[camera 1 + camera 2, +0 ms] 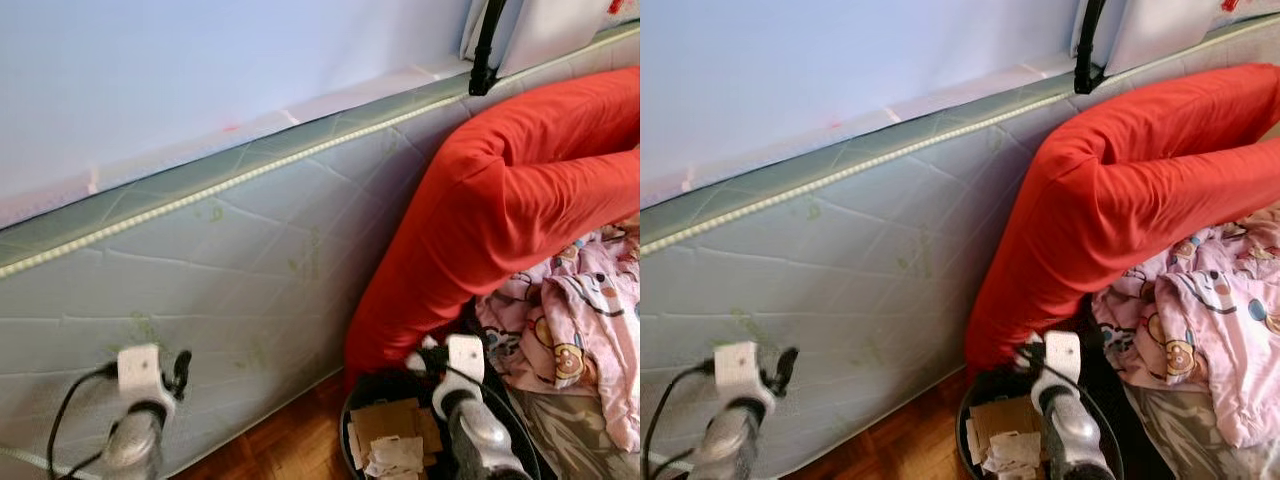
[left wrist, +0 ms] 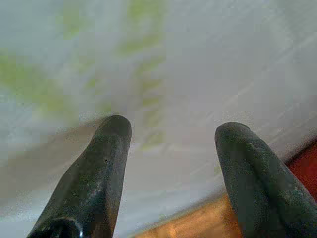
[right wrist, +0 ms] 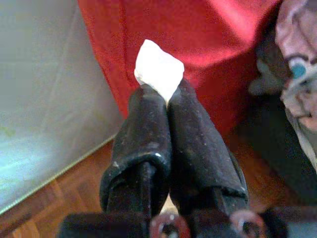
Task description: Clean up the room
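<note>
My right gripper (image 3: pixel 159 89), clenched on a crumpled white paper scrap (image 3: pixel 158 73), hovers above the round black waste bin (image 1: pixel 352 412) to drop it; my left gripper (image 2: pixel 171 141) hangs released near the pale quilted mattress (image 1: pixel 250 260).

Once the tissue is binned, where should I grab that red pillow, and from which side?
Grip the red pillow at its lower end by the bin, where it droops off the mattress towards the floor. Come in from the front with the open left gripper; the right gripper is shut on the tissue. The soft fabric there should bunch easily.
</note>
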{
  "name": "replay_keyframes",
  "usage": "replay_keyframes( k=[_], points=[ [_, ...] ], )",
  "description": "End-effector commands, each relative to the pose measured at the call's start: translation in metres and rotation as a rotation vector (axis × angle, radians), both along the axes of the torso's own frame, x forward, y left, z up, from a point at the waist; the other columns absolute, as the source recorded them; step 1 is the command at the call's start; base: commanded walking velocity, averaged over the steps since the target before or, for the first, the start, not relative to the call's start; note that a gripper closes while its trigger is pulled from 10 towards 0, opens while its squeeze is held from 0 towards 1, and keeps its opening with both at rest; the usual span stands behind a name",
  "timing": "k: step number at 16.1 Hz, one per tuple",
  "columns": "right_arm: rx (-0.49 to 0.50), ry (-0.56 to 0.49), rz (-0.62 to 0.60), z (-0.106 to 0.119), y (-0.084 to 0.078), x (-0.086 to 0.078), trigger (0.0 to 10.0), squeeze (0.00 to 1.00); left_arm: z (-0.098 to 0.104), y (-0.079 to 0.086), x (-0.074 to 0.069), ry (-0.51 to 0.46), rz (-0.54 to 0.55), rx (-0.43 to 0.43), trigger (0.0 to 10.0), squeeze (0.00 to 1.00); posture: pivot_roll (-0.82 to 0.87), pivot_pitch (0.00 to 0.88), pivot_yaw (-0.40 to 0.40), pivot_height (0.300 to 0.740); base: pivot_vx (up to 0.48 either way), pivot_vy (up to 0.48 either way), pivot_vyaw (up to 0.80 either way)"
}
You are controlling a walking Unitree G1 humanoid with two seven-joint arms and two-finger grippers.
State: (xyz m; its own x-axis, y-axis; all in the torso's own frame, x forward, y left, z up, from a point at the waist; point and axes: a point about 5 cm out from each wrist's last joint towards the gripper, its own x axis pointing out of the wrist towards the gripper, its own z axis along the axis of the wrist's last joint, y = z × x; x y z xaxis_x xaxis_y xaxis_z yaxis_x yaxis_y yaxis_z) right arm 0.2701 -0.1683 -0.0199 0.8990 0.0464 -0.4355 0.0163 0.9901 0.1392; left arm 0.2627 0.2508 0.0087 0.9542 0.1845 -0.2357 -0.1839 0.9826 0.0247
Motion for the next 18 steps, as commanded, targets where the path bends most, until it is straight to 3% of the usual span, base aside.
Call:
replay_keyframes(
  k=[1, 5, 8, 13, 18],
  points=[
    [-0.001, -0.014, -0.033, 0.003, -0.005, 0.003, 10.0, 0.00, 0.007, -0.008, 0.007, -0.054, -0.020, -0.005, 10.0, 0.00, 0.11, 0.083, -0.026, 0.740, 0.000, 0.000, 0.00],
    [-0.027, -0.013, -0.086, -0.003, -0.013, -0.007, 10.0, 0.00, 0.011, -0.023, 0.011, -0.091, -0.088, -0.003, 10.0, 0.00, 0.08, 0.109, -0.018, 0.740, 0.000, 0.000, 0.00],
    [-0.076, 0.020, -0.103, -0.009, -0.016, -0.016, 10.0, 0.00, 0.009, -0.022, 0.008, -0.086, -0.082, -0.014, 10.0, 0.00, 0.08, 0.107, -0.024, 0.735, 0.000, 0.000, 0.00],
    [-0.061, 0.014, -0.098, -0.010, -0.013, -0.018, 10.0, 0.00, 0.005, -0.025, 0.005, -0.073, -0.091, -0.030, 10.0, 0.00, 0.09, 0.126, -0.024, 0.686, 0.000, 0.000, 0.00],
    [-0.054, 0.032, -0.094, -0.013, -0.008, -0.019, 10.0, 0.00, 0.002, -0.024, 0.001, -0.061, -0.091, -0.036, 10.0, 0.00, 0.10, 0.127, -0.022, 0.686, 0.000, 0.000, 0.00]
  ],
)
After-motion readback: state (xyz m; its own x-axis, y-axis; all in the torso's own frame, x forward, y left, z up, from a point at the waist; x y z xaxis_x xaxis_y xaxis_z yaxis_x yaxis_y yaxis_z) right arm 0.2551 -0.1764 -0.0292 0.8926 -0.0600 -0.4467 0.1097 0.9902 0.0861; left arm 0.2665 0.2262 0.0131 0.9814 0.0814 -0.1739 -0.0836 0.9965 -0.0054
